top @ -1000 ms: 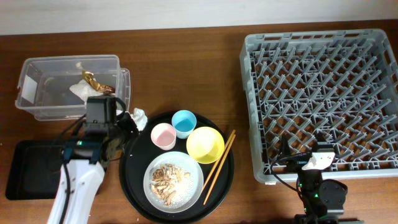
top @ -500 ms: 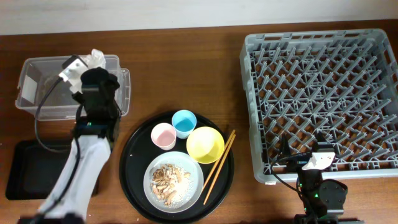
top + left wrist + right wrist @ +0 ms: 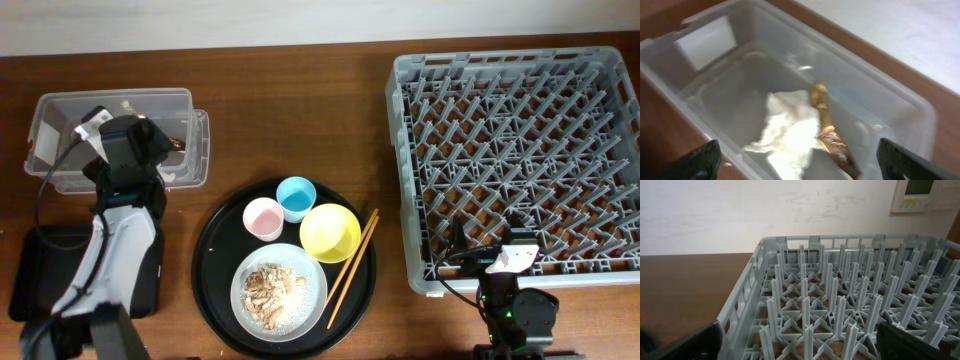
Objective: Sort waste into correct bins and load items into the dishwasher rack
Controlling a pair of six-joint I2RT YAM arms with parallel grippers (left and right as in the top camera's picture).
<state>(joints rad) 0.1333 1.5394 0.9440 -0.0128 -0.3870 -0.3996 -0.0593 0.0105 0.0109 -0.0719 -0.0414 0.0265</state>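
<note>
My left gripper [image 3: 132,145] hangs open over the clear box [image 3: 60,105], nothing between its fingers. In the left wrist view the open left gripper [image 3: 800,167] looks down on crumpled white paper [image 3: 789,131] and a gold-brown wrapper [image 3: 829,131] lying inside the clear box [image 3: 722,95]. On the round black tray [image 3: 215,290] stand a pink cup [image 3: 263,218], a light-blue cup [image 3: 295,198] and a yellow bowl [image 3: 330,232]. Beside them are a plate [image 3: 305,305] with beige food scraps [image 3: 267,288], and chopsticks [image 3: 352,260]. My right gripper [image 3: 800,345] is open just before the grey dishwasher rack [image 3: 805,300].
The shallow black tray [image 3: 35,275] lies at the front left, partly under my left arm. The rack [image 3: 520,150] fills the right half of the table, and my right gripper [image 3: 497,260] sits at its front edge.
My left gripper carried the crumpled paper from beside the round tray to above the clear box and opened; the paper now lies in the box. The right arm has not moved.
</note>
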